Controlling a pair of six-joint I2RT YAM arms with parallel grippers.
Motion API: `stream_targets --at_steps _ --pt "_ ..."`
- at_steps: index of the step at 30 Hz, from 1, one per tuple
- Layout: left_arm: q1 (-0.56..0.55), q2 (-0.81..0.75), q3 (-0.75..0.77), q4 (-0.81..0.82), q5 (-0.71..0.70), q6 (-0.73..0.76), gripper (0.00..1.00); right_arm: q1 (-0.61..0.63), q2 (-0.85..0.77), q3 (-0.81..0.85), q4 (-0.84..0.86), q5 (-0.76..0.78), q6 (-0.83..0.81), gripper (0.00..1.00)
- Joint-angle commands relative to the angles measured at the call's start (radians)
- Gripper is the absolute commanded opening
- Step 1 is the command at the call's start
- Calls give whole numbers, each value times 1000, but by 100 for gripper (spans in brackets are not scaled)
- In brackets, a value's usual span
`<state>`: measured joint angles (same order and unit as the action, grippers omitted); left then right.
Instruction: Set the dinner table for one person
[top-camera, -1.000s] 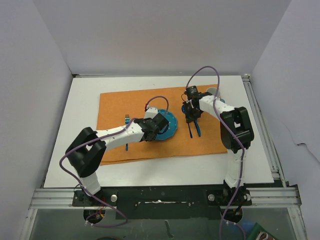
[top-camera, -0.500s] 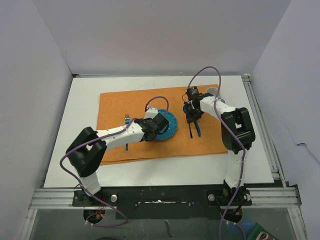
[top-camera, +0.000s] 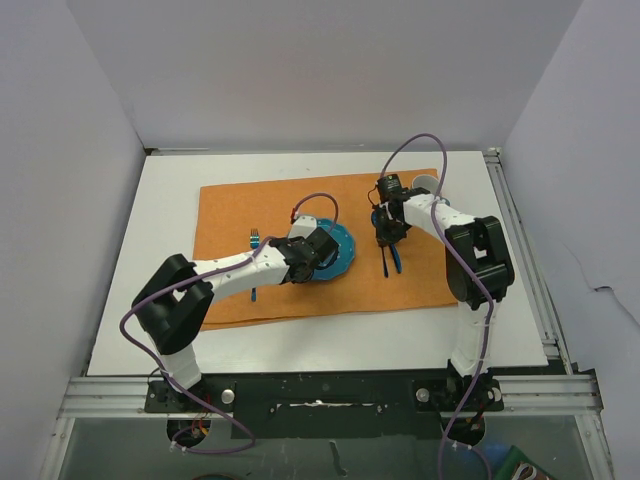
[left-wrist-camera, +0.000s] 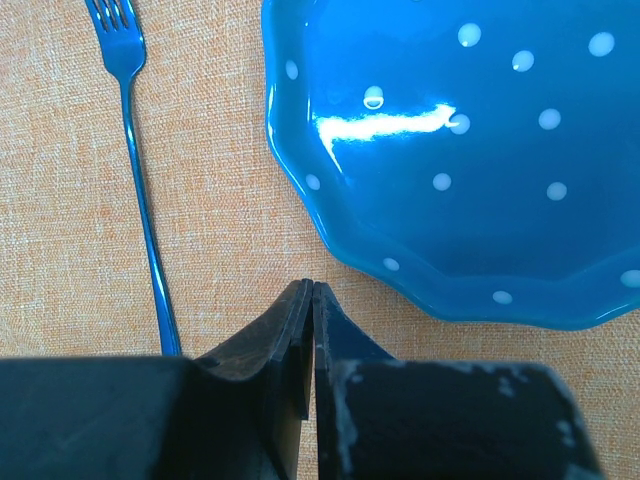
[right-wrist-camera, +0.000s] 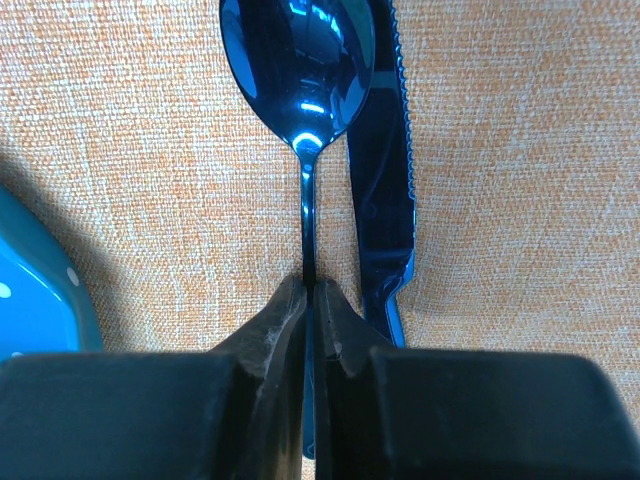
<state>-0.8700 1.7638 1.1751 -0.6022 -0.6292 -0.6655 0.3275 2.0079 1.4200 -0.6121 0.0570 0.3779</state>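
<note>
The white bench (top-camera: 330, 345) fills the view, with an orange cloth (top-camera: 240, 205) across its middle toward the far edge. The right fingers (right-wrist-camera: 292, 300) pinch the handle of a spoon (right-wrist-camera: 298, 60) lying just beside a knife (right-wrist-camera: 385, 180). The left fingers (left-wrist-camera: 300, 305) are pressed together and empty, near the plate (left-wrist-camera: 450, 150), with a fork (left-wrist-camera: 140, 170) alongside.

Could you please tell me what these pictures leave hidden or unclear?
Right wrist view: the handle end of the knife lies behind the right gripper.
Left wrist view: the handle end of the fork is behind the left gripper. The plate is cut off by the top and right edges.
Top view: a white object is mostly covered by the right arm, so it is unidentifiable.
</note>
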Motion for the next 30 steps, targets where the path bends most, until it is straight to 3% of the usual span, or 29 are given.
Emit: stream_targets --at_steps 1,2,8,11,30 --pt "-6 0 44 5 -8 -1 4 -13 -42 -16 -12 44 -2 0" --pt "-6 0 46 5 -8 0 4 -12 -40 -16 -12 42 -3 2" --pt "-9 6 52 4 -7 1 4 -13 -31 -19 -12 32 -8 43" --pt "-9 9 54 4 -6 1 4 -11 -41 -25 -4 29 -8 50" --pt "-15 29 67 3 -3 4 4 -5 -100 -19 -2 13 -7 53"
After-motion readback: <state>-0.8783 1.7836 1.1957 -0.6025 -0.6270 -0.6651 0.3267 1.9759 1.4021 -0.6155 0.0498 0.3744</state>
